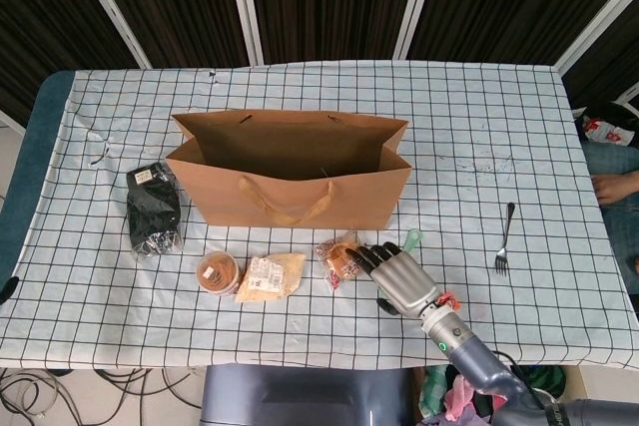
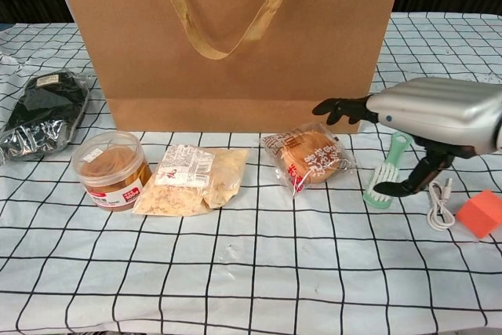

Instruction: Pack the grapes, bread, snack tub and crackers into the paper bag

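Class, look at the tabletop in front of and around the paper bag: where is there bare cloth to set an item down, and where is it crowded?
Bare cloth lies behind the paper bag, between the bag's right end and the fork, and along the near edge. The crowded strip is in front of the bag: snack tub, crackers, bread, brush and the right robot hand over it.
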`<act>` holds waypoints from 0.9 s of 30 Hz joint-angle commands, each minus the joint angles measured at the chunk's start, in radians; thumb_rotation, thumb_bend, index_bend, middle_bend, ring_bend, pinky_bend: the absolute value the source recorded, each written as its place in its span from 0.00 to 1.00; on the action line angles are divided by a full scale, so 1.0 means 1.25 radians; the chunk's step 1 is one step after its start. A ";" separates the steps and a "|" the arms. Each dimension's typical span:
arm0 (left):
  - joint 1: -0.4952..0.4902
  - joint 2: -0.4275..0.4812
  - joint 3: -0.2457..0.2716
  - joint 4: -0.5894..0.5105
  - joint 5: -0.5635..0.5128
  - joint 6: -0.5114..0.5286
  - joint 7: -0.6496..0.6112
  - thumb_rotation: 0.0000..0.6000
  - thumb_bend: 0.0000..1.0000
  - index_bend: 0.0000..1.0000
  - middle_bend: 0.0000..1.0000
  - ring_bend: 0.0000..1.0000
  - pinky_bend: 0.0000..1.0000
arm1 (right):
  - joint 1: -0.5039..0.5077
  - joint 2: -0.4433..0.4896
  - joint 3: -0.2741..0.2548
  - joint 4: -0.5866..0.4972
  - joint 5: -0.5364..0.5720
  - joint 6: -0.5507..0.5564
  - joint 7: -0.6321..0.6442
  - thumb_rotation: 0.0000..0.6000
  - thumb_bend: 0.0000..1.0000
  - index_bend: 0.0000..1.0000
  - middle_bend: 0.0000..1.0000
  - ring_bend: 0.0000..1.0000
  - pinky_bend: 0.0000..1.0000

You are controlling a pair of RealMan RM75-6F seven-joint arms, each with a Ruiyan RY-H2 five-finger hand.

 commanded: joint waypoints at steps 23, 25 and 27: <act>-0.002 -0.003 -0.004 -0.002 -0.011 -0.005 0.013 1.00 0.23 0.09 0.06 0.00 0.08 | 0.127 -0.165 0.023 0.190 0.075 -0.042 -0.119 1.00 0.23 0.06 0.09 0.14 0.18; -0.002 -0.003 -0.005 -0.002 -0.012 -0.005 0.013 1.00 0.23 0.09 0.06 0.00 0.08 | 0.131 -0.167 0.021 0.193 0.081 -0.044 -0.122 1.00 0.24 0.06 0.09 0.14 0.18; -0.002 -0.003 -0.005 -0.002 -0.013 -0.005 0.014 1.00 0.23 0.09 0.06 0.00 0.08 | 0.136 -0.169 0.019 0.196 0.089 -0.047 -0.125 1.00 0.24 0.06 0.09 0.14 0.18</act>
